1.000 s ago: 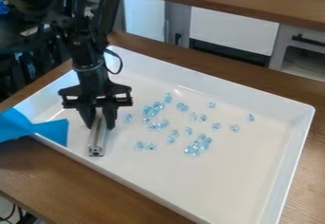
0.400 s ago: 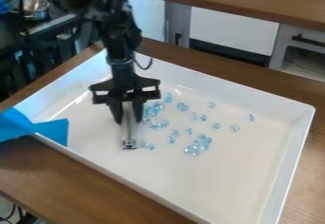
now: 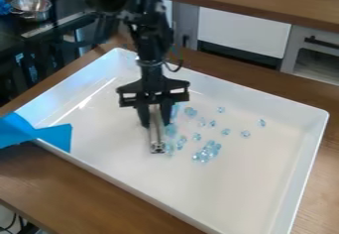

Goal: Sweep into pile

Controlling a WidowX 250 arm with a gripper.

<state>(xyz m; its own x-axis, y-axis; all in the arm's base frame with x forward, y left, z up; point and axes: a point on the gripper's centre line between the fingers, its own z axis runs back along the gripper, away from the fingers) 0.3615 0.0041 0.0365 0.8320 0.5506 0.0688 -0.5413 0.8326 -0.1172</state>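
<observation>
Gripper (image 3: 155,123) and bar (image 3: 156,140) nearer bead cluster (image 3: 206,151)

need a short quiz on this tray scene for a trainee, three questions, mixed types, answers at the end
1. True or false: the blue beads lie in one single tight heap.
2. Multiple choice: what does the gripper hold?
a) a sponge
b) a metal bar
c) a spoon
3. Fill in the blank: the blue piece overlaps the ____ of the white tray.

Key: 1. false; 2. b; 3. edge
</observation>
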